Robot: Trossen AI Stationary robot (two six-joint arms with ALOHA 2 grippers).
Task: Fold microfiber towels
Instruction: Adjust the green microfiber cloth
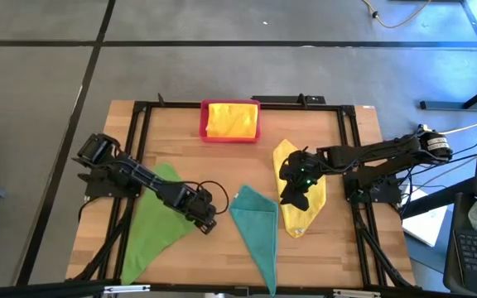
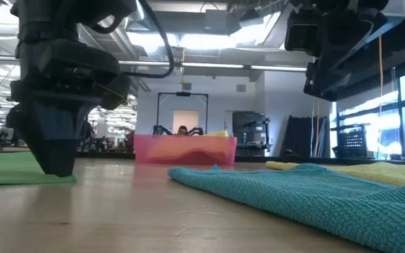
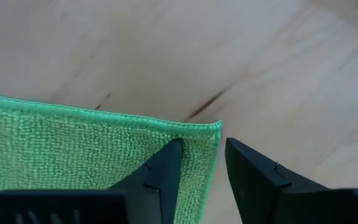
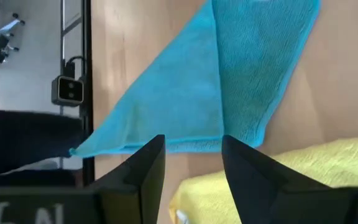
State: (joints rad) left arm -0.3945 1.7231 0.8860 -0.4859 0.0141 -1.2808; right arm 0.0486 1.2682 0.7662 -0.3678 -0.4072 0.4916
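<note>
Green towel (image 3: 73, 149) corner between parted left fingers (image 3: 160, 177), yellow towel (image 4: 303, 168) under parted, empty right fingers (image 4: 253, 177).

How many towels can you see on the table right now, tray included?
4. A green towel lies under the left arm, a teal towel at front centre, a yellow towel under the right arm, and another yellow one in the pink tray. More may lie beneath.
</note>
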